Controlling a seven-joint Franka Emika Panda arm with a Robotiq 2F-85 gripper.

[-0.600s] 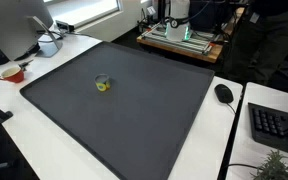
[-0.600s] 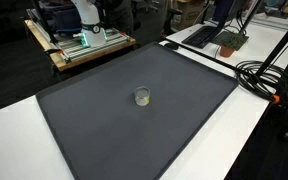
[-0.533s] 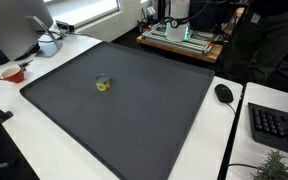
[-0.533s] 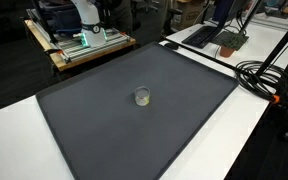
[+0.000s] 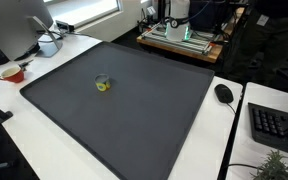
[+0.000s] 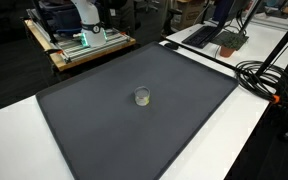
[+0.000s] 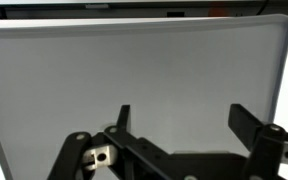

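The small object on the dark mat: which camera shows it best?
An exterior view shows the small object best, near mid-frame, alone on the dark mat. Both exterior views catch it, though from the farther angle it looks smaller, with a yellow patch. The wrist view shows mat and the open gripper, but not the object.

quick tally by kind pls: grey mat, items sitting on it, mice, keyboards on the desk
Grey mat: 1
Small cup, the only item on the mat: 1
Computer mouse: 1
Keyboard: 1
Total: 4
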